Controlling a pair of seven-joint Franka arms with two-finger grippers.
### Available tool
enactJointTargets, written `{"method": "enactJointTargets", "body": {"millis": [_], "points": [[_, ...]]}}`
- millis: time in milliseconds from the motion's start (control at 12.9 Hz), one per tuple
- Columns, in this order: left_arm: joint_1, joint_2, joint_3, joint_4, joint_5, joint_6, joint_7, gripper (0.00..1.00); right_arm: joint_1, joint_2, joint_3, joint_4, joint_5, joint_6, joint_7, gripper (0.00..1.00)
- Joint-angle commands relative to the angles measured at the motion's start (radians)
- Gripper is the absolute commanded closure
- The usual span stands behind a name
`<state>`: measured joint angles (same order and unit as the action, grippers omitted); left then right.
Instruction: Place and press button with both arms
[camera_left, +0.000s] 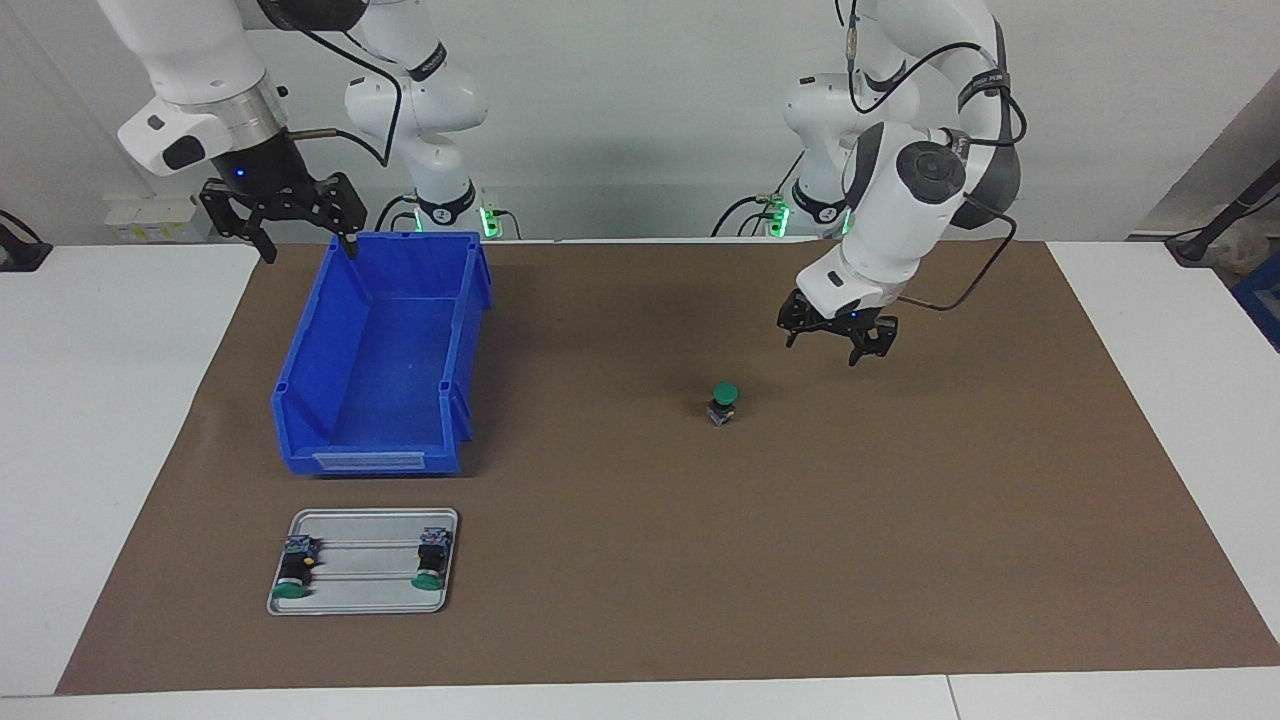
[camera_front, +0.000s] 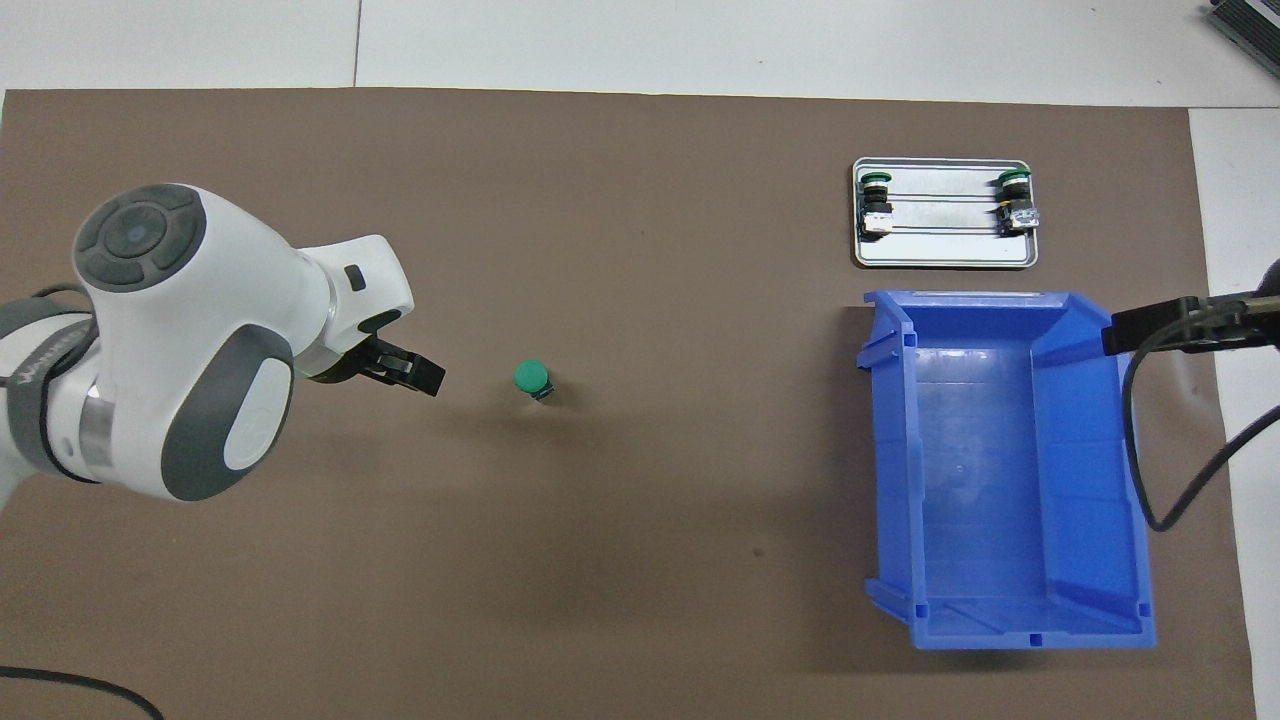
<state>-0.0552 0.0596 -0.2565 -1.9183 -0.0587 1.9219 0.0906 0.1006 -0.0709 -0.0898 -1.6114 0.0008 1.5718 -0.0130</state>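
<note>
The button (camera_left: 723, 399) stands upright on the table's brown mat (camera_left: 640, 560), cap up, so it can be pressed from above. The left gripper (camera_left: 838, 341) hangs open near it, holding nothing. The right gripper (camera_left: 296, 228) waits open over the blue bin (camera_left: 300, 400)'s rim. Two more buttons lie on the metal tray (camera_left: 365, 600).
</note>
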Motion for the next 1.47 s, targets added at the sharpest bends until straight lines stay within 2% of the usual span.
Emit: {"method": "enactJointTargets", "body": {"millis": [0, 698, 853, 1009, 1241, 1397], "points": [[0.055, -0.046, -0.001, -0.007, 0.016, -0.034, -0.006, 0.00, -0.002, -0.017, 0.002, -0.013, -0.002, -0.006, 0.011, 0.00], [0.118, -0.049, 0.002, 0.045, 0.016, 0.002, -0.006, 0.00, -0.002, -0.017, 0.002, -0.013, -0.001, -0.006, 0.011, 0.00], [0.118, -0.040, 0.002, 0.090, 0.019, -0.013, -0.002, 0.00, -0.002, -0.017, 0.002, -0.013, -0.001, -0.006, 0.011, 0.00], [0.112, -0.027, 0.006, 0.149, 0.083, -0.044, 0.003, 0.00, -0.001, -0.017, 0.002, -0.013, -0.001, -0.006, 0.011, 0.00], [0.026, -0.017, 0.150, 0.273, 0.080, -0.127, 0.018, 0.00, -0.002, -0.017, 0.002, -0.013, -0.001, -0.006, 0.011, 0.00], [-0.012, -0.006, 0.201, 0.361, 0.074, -0.191, 0.026, 0.00, -0.001, -0.017, 0.002, -0.013, -0.001, -0.012, 0.011, 0.00]]}}
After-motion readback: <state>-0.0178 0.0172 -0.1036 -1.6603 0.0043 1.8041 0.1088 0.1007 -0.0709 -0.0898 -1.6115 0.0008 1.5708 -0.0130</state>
